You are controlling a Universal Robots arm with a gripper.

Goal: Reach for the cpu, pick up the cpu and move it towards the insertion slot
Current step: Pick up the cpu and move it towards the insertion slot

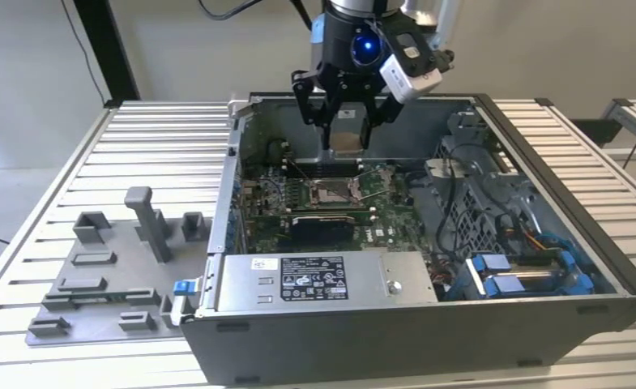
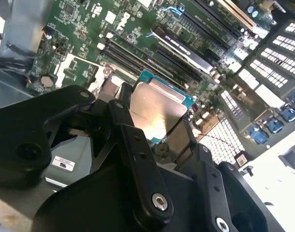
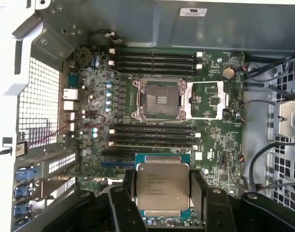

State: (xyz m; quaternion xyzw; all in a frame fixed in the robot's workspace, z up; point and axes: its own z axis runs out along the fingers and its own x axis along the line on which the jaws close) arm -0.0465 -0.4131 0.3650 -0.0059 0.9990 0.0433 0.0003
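The cpu [image 3: 163, 186] is a thin square chip with a silvery face, and my gripper [image 3: 163, 194] is shut on two opposite edges of it. In the exterior view the gripper [image 1: 345, 130] hangs above the back of the open computer case with the cpu [image 1: 346, 136] between its black fingers [image 1: 309, 109]. The insertion slot [image 3: 159, 99] lies open on the green board, its metal frame swung aside. The slot [image 1: 334, 191] sits below and slightly forward of the held cpu. In the second wrist view the cpu's face [image 2: 157, 108] shines between the fingers [image 2: 122, 113].
The case walls [image 1: 229, 174] surround the board. A silver box with a white label [image 1: 312, 279] sits at the case front, with cables and blue drive parts [image 1: 512, 275] on the exterior view's right. A grey fixture plate with blocks [image 1: 101, 275] lies on the slatted table [image 1: 155, 138].
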